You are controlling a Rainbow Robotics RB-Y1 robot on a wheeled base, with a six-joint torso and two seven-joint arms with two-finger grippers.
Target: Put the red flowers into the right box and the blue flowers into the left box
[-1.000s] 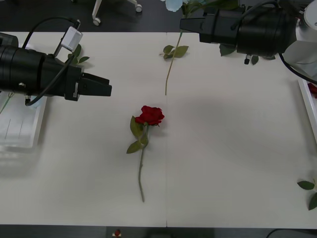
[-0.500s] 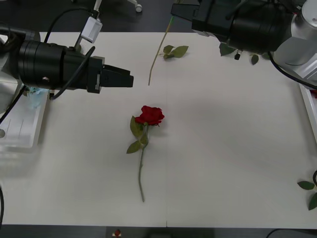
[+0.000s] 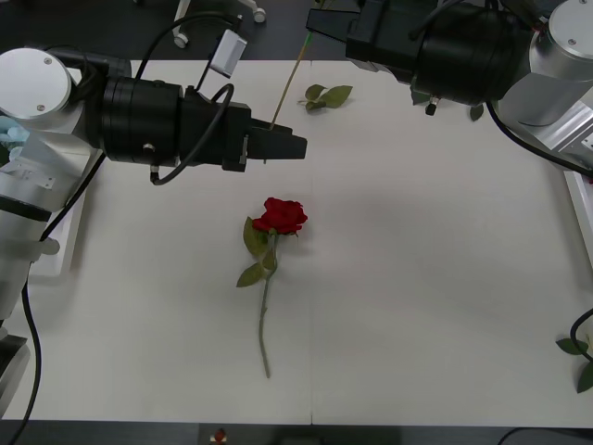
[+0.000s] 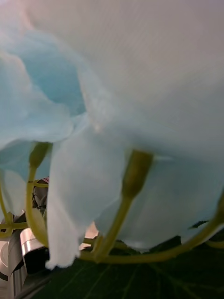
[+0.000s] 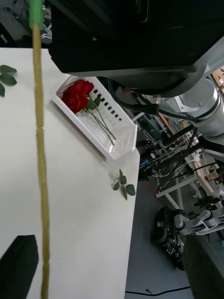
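Note:
One of the red flowers (image 3: 281,215) lies on the table's middle, its stem pointing toward me. My right gripper (image 3: 320,20) hangs high at the back, shut on one of the blue flowers (image 4: 112,93). That flower's long stem (image 3: 289,83) slants down to the tip of my left gripper (image 3: 295,146). The left gripper is open, and the stem (image 5: 39,140) runs just beside one of its black fingers (image 5: 18,261). More red flowers (image 5: 78,95) lie in the right box (image 5: 122,140). My left arm largely hides the left box (image 3: 74,232); a pale blue bloom (image 3: 7,130) shows beside it.
A leaf sprig (image 3: 329,95) lies at the back of the table under the right arm, and another (image 3: 574,348) at the right edge. The right box's rim (image 3: 579,199) runs along the table's right side. Chairs and equipment stand beyond the table.
My left arm has swung right across the table to the hanging stem. The right gripper has carried the blue flower up and leftward. The red flower has not moved.

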